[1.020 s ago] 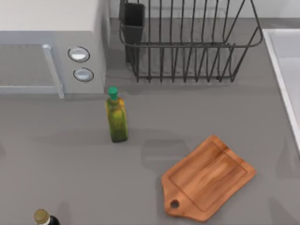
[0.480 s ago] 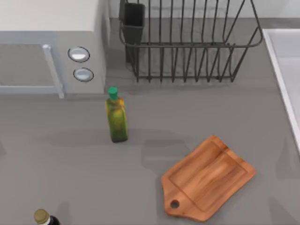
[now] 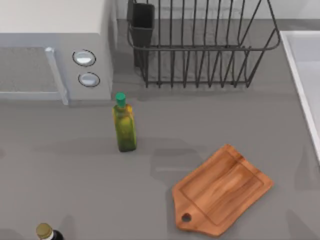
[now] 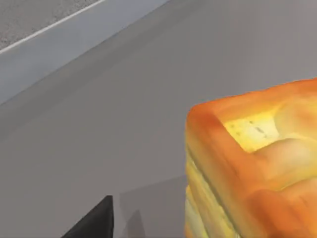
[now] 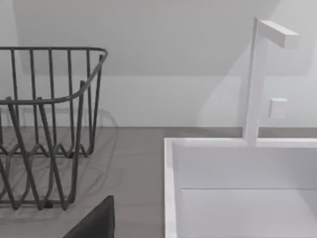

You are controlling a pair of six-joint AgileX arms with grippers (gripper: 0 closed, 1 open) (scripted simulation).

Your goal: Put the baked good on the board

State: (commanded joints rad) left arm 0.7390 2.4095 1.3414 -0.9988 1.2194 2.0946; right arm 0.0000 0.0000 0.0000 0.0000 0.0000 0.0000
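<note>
**Inspector:** At the lower right of the top view, the board [image 3: 222,190] lies flat on the grey counter [image 3: 75,175], turned on a diagonal, its short handle with the round hole pointing to the lower left. Its surface is bare.

**Clerk:** And the baked good?

**Inspector:** Recorded in the left wrist view, at the lower right of the frame. The baked good [image 4: 252,168] sits very close to that camera: orange-brown crust, glossy yellow centre, layered pale side. Grey counter lies behind it, with a pale raised edge across the upper left of the frame. I cannot tell whether it rests on the counter or is lifted.

**Clerk:** State of the left claw?

**Inspector:** One dark finger tip [image 4: 94,222] shows at the bottom edge, apart from the pastry. Whether the left claw is spread, pressed together or pinching the pastry, I cannot tell.

**Clerk:** The right claw?

**Inspector:** A dark finger tip [image 5: 94,220] at the bottom edge of the right wrist view; again I cannot tell. That camera faces the wire dish rack [image 5: 44,124] and the white sink [image 5: 237,183] with its white tap [image 5: 260,74].

**Clerk:** Other items?

**Inspector:** In the top view: a green-capped bottle [image 3: 123,125] upright left of centre, well apart from the board; a microwave [image 3: 55,55] at upper left; a dark bottle [image 3: 46,232] at the lower left edge.
</note>
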